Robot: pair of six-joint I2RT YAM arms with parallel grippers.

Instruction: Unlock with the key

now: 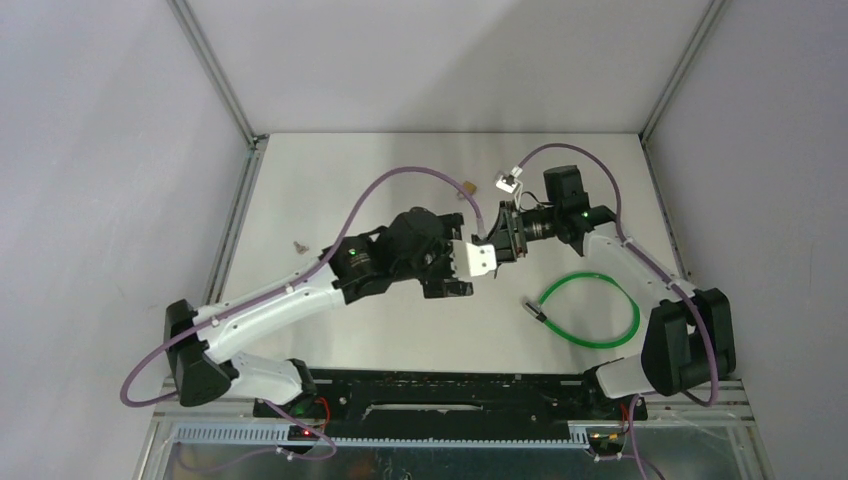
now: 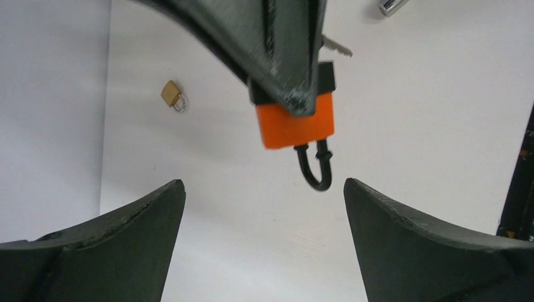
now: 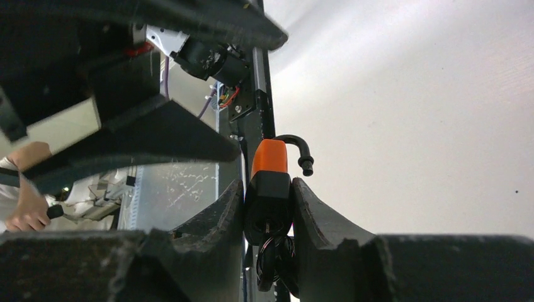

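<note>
Black-fingered, the left pincer (image 1: 477, 262) and right pincer (image 1: 498, 242) meet nearly tip to tip from above; left wrist: left jaws spread wide, the orange padlock (image 2: 295, 124) just beyond and between them, shackle (image 2: 315, 171) pointing toward them, the right pincer clamping it, a key (image 2: 337, 47) poking out behind; right wrist: jaws narrow, gripping the padlock's black end; orange body and shackle project past the fingertips, 1 shackle end free.
</note>
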